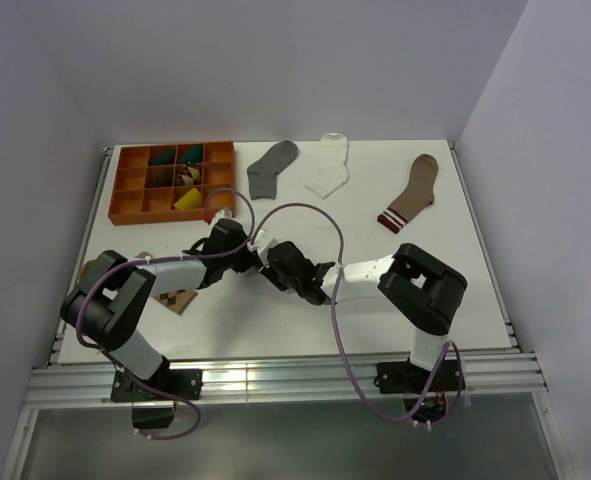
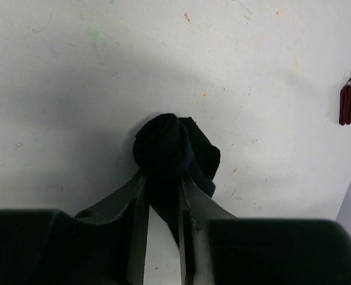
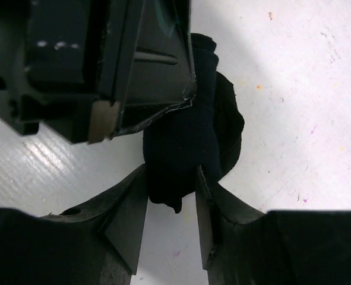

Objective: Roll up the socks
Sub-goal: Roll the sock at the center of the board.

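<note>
Table (image 1: 475,290) from above: grey sock (image 1: 273,166) and white sock (image 1: 329,166) lie flat at the far edge. Left wrist: my left gripper (image 2: 162,178) is clamped on the rolled black sock (image 2: 163,142), mid-table. Right wrist: I see the right gripper (image 3: 172,178) pinching that same bundle.

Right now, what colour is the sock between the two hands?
The sock is black; the left wrist view shows it best.
</note>
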